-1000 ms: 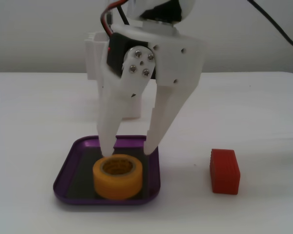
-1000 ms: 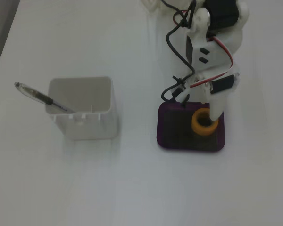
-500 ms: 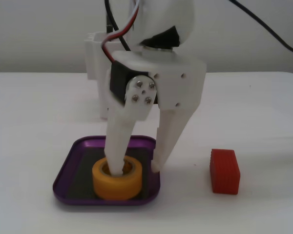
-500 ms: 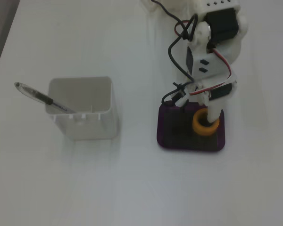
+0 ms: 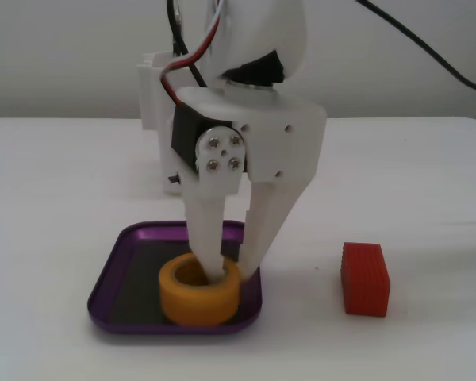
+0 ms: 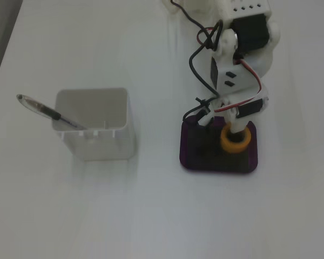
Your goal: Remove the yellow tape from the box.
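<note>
The yellow tape [image 5: 198, 292] lies flat in the right half of the purple box [image 5: 105, 292], a shallow tray with a dark bottom. My white gripper [image 5: 232, 272] comes straight down on it. One finger [image 5: 210, 238] sits inside the roll's hollow core and the other finger [image 5: 258, 230] is outside its right wall, so the jaws pinch that wall. The roll still rests on the tray floor. From above, the tape [image 6: 235, 143] shows near the right end of the box [image 6: 197, 156], partly under the arm.
A red ribbed block [image 5: 365, 279] stands on the white table to the right of the tray. A tall white square container [image 6: 97, 125] with a pen [image 6: 46, 110] leaning in it stands well left of the tray. The arm's base [image 5: 155, 87] is behind.
The gripper came down from above the roll, put one finger into the core, then narrowed its jaws onto the right wall. The tape slid slightly right in the tray.
</note>
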You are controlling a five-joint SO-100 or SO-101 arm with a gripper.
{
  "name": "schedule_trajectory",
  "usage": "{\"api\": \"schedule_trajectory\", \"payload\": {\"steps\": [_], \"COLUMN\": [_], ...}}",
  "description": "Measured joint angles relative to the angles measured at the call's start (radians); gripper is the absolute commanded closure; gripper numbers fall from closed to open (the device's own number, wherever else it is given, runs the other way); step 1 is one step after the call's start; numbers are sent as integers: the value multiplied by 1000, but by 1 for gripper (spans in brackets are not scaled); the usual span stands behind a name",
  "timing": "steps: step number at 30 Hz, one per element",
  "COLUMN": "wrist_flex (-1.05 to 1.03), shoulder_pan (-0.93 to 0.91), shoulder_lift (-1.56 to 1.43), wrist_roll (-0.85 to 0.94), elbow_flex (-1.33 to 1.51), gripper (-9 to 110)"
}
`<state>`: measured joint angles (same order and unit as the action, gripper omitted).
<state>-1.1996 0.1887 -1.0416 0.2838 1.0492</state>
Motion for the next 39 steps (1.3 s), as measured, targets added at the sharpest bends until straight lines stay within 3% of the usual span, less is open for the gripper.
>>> {"api": "schedule_trajectory", "payload": {"steps": [10,21,25,34,39], "wrist_flex": [-34,-276,-258,41,147], "shoulder_pan": [3,-95,-153,-210,-225], "shoulder_lift": [-5,-403,-526,-808,-917], "wrist_roll": [0,0,0,0,0], "elbow_flex": [-55,-135,64,767,1020], "gripper": [102,102,102,102,102]}}
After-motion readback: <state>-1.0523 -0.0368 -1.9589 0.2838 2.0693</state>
